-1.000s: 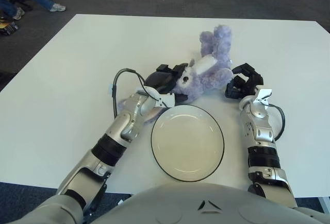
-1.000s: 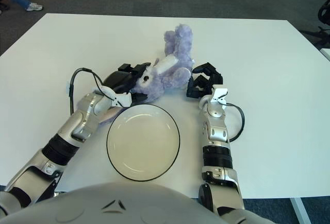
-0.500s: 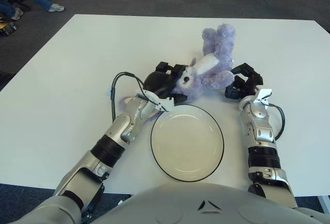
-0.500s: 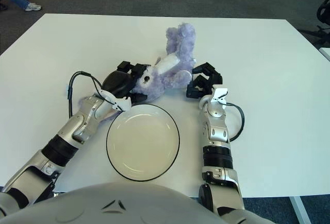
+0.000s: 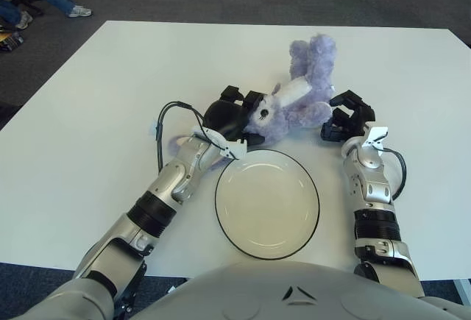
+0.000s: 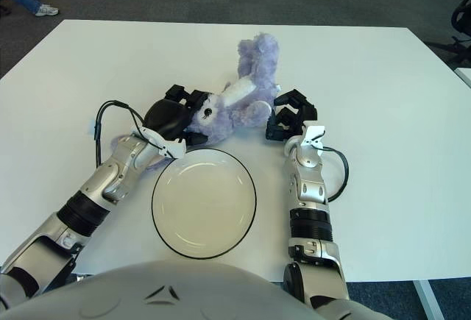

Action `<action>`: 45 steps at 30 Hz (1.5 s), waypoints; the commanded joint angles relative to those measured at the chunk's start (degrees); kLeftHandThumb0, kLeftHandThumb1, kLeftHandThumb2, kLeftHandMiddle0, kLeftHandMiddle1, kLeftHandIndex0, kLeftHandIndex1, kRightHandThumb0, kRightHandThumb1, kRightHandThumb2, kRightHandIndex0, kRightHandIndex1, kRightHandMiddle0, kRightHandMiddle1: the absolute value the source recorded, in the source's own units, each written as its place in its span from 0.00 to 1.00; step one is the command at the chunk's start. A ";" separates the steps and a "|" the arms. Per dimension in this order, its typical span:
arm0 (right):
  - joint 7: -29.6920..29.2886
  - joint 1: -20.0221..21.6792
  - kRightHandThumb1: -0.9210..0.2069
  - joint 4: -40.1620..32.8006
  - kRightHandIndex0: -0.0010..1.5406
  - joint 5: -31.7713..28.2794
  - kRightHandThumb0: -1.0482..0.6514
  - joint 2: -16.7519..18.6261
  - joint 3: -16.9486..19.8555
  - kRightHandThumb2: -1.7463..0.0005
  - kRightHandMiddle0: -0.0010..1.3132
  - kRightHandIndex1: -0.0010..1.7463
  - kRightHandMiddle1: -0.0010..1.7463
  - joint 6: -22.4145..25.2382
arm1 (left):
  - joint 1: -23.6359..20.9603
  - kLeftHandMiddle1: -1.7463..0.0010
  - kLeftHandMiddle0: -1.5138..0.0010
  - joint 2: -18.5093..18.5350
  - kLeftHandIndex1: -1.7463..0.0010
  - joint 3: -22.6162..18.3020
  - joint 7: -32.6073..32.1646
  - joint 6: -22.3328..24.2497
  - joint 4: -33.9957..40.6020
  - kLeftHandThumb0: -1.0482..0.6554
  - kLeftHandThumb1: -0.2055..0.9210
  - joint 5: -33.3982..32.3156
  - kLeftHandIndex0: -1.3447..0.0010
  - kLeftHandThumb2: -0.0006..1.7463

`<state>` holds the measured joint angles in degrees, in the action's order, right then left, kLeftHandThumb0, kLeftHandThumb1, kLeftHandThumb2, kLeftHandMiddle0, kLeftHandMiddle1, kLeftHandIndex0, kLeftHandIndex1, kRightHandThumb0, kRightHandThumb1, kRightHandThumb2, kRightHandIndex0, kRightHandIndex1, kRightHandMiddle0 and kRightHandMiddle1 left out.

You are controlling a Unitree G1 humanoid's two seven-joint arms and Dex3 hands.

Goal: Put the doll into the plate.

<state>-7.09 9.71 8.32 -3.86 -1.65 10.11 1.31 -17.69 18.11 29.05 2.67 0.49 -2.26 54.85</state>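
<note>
White table (image 5: 96,99) carries the plate (image 5: 267,204); at its 12 o'clock the doll (image 5: 294,103) has tipped slightly more upright than before. The left hand (image 5: 234,114) is still open around its head, while the right hand (image 5: 344,116), curled and empty, stays at the doll's 3 o'clock.

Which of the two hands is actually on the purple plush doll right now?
The left hand: its black fingers are still open around the head of the purple plush doll. The right hand sits curled just beside the doll's body, behind the empty round black-rimmed plate.

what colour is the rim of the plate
The plate is cream-white with a thin black rim, clearest in the left eye view.
</note>
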 commanded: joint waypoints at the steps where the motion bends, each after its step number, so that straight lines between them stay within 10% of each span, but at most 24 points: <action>1: 0.22 -1.25 0.89 -0.15 0.59 -0.26 0.61 -0.32 0.37 0.04 0.62 1.00 0.84 1.27 | -0.77 0.29 0.99 1.44 0.58 -0.30 1.74 3.73 -3.06 0.10 0.99 3.09 1.00 0.25; 9: 0.38 -1.27 0.89 -0.29 0.59 -0.44 0.61 -0.35 0.56 0.04 0.63 1.00 0.83 1.51 | -2.44 0.33 0.95 1.10 0.58 0.47 2.27 7.83 -5.31 0.16 0.89 6.71 1.00 0.25; 17: 0.75 -1.46 0.89 -0.73 0.59 -0.66 0.61 -0.35 0.78 0.04 0.63 1.00 0.84 1.72 | -2.70 0.24 0.92 1.09 0.52 0.08 -1.40 8.36 -7.26 0.32 0.49 6.30 1.00 0.52; 23: 0.97 -1.63 0.88 -1.18 0.59 -0.84 0.61 -0.20 0.81 0.05 0.63 1.00 0.83 1.96 | -2.44 0.13 0.84 1.80 0.37 -0.45 -3.59 8.34 -8.52 0.41 0.38 5.76 1.00 0.60; 31: 1.80 -1.79 0.88 -1.35 0.58 -0.85 0.61 -0.74 0.92 0.05 0.63 1.00 0.83 2.41 | -2.32 0.13 0.61 1.93 0.04 -0.82 -5.86 8.38 -9.42 0.81 0.57 5.38 0.99 0.56; 45: 2.82 -1.86 0.87 -1.33 0.58 -0.89 0.61 -1.02 1.14 0.05 0.62 1.00 0.84 2.68 | -1.89 0.02 0.68 2.29 0.00 -1.08 -6.69 11.13 -9.20 0.86 0.61 6.17 0.91 0.62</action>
<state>-4.44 8.84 6.84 -4.09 -2.26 10.79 2.70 -20.96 19.23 28.17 -3.95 10.48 -10.72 60.10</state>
